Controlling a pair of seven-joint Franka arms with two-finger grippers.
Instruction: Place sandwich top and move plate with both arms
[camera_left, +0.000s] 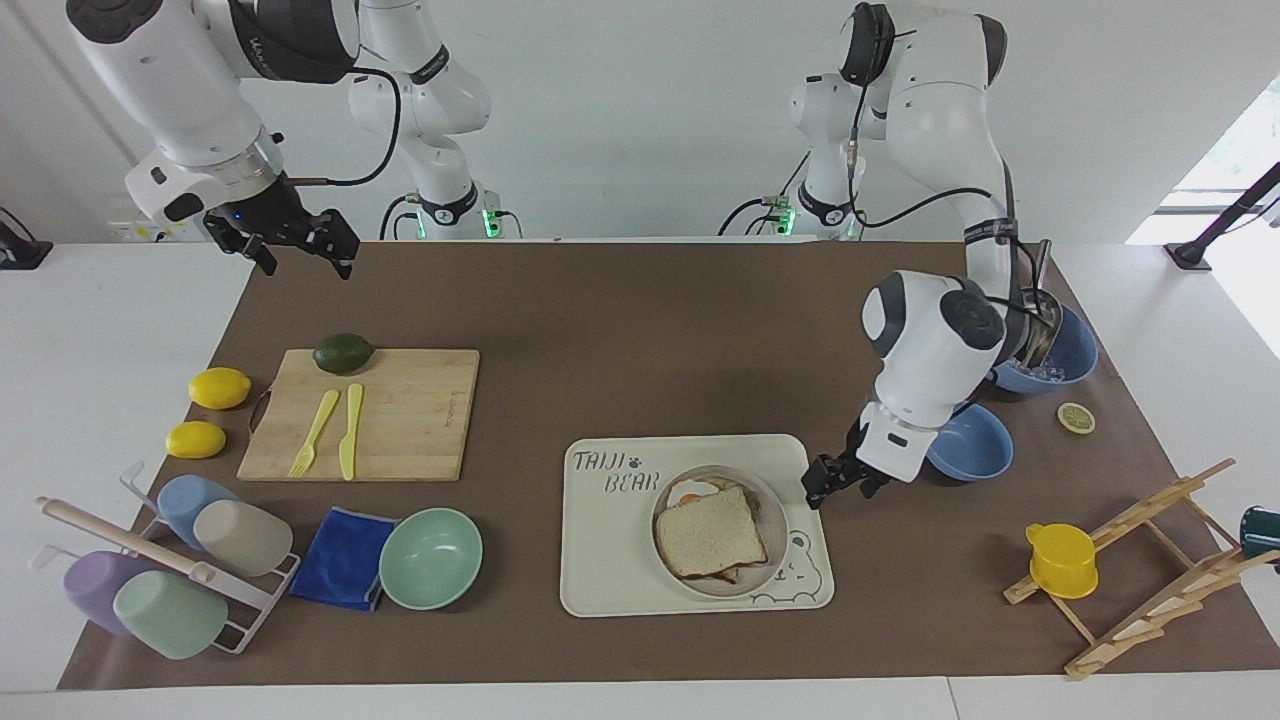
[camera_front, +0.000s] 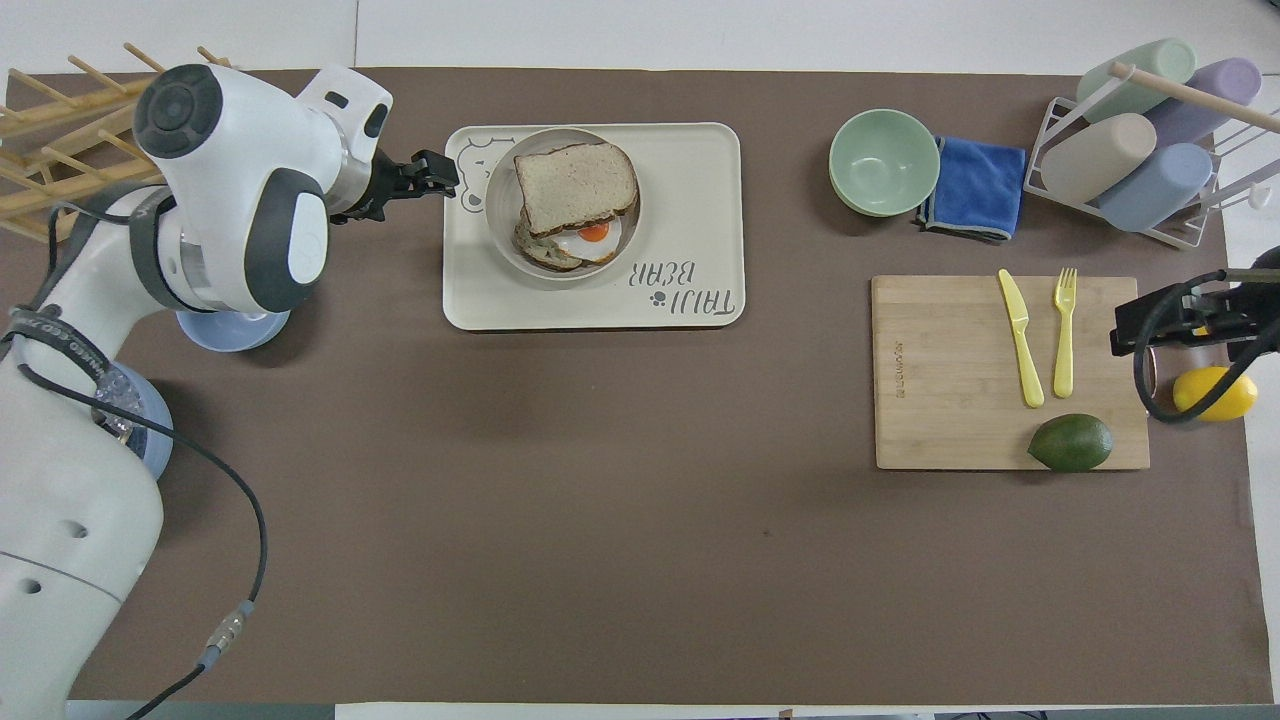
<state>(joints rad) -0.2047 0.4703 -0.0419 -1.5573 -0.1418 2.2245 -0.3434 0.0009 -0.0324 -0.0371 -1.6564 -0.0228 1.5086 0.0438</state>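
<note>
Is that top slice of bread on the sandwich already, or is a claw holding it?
On. The sandwich top lies on the egg toast in the plate; the left claw is apart, beside the tray.

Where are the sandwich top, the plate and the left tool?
sandwich top (camera_left: 711, 531), facing view, middle of the slice.
plate (camera_front: 497, 232), overhead view, bare rim.
left tool (camera_left: 822, 484), facing view, between the fingertips.

Just beside my left claw (camera_left: 822, 487), the tray (camera_left: 610, 560) looks like smooth matt plastic, and the plate (camera_left: 770, 560) on it has the same dull finish. The bread (camera_left: 712, 533) on that plate is rough and speckled. Under my claw lies a flat, matt brown mat (camera_left: 640, 330), like paper. Near my wrist, the blue bowl (camera_left: 975, 455) looks smooth. The rack (camera_left: 1150, 560) toward my end of the table is bare wood. Below my right claw (camera_left: 300, 250), the board (camera_left: 420, 420) is pale wood with visible grain.
</note>
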